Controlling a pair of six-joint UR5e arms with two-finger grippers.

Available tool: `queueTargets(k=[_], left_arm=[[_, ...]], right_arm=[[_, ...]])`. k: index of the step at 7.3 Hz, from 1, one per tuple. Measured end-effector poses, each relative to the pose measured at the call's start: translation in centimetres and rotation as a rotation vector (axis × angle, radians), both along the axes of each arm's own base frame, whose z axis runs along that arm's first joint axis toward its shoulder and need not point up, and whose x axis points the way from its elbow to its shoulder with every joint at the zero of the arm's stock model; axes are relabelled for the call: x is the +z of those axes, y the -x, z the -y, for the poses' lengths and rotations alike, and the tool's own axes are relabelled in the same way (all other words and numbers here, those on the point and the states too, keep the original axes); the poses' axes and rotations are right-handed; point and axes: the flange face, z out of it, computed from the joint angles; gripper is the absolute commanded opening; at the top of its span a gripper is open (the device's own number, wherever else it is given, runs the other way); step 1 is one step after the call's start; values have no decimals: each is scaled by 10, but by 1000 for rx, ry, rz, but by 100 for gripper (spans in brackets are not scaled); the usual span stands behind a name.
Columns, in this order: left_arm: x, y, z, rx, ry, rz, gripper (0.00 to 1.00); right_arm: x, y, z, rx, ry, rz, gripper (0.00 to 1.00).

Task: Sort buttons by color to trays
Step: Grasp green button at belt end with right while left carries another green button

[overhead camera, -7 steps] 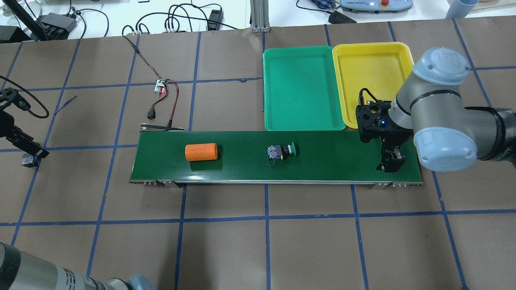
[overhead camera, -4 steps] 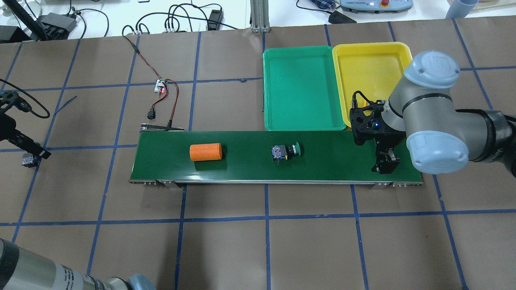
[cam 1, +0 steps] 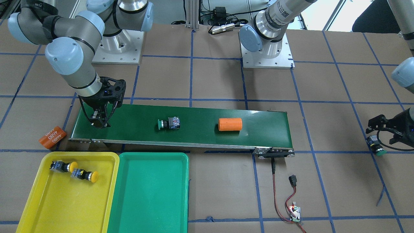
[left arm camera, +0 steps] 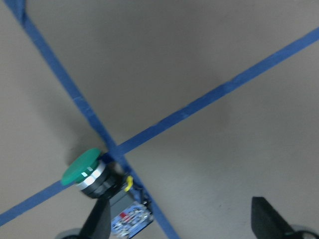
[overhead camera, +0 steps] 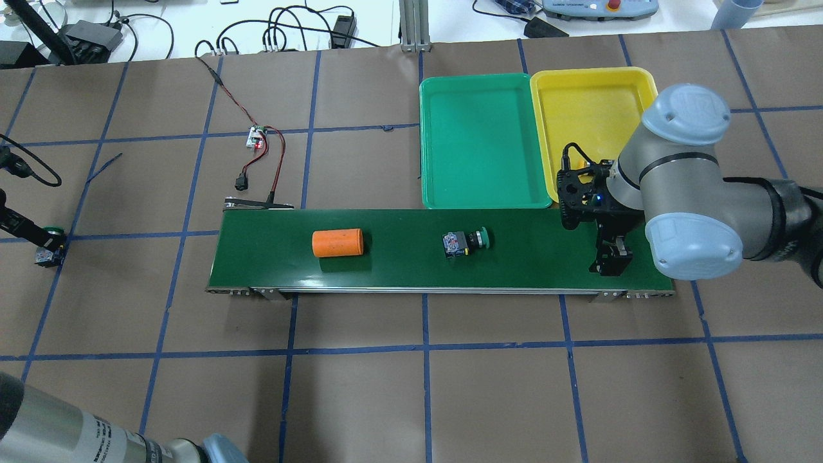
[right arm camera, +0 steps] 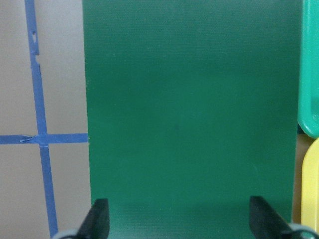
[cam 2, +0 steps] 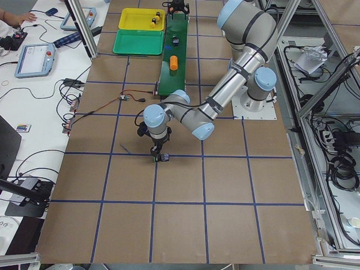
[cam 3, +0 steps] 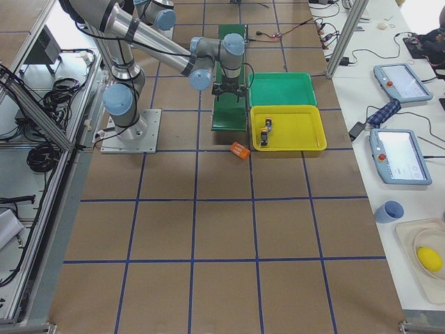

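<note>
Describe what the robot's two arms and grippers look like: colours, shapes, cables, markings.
The right arm and left arm are silver-grey tubes with pale blue round joint caps and black bands; the left arm bears a printed label. The right gripper and left gripper are black, each with two flat fingers. A black cable loops at the right wrist, beside a blue light.

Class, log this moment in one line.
right gripper open over conveyor belt; left gripper open by tabletop green button; belt: green button, orange cylinder; yellow tray: two yellow buttons; green tray: none
</note>
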Motion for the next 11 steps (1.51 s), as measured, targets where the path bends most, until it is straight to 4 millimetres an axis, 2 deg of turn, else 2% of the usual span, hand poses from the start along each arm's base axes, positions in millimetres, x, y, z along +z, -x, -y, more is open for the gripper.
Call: queueTargets(k=[1,2,3,4,6,7,8,9,11], left_arm=[[-13,-14,-2,80,-4,-15,100],[-26,-19,-4,153,-8,-36,100],[-34,-18,-4,219,-8,-57,90],[-38,-17,-3,259,-4,-72,75],[-44,-20,0,281,-6,-79,66],[-50,-21,1,285,-11,-86,39],[-53,-23,2,285,-13,-89,0],[-53,-24,3,282,-10,-86,0],[-38,-23,9,271,12,-65,0]], right_arm=[[-4,0,-2,-6,8,-5,100],[-6,0,-4,-6,12,-9,100],[-6,0,-5,-5,15,-12,100],[-7,0,-5,-4,16,-12,100],[-7,-1,-5,-5,16,-8,100],[-7,-1,-5,-5,16,-7,100],[-7,-1,-6,-5,15,-7,100],[-7,-1,-5,-5,16,-5,100],[-10,-13,-2,20,25,-5,100]])
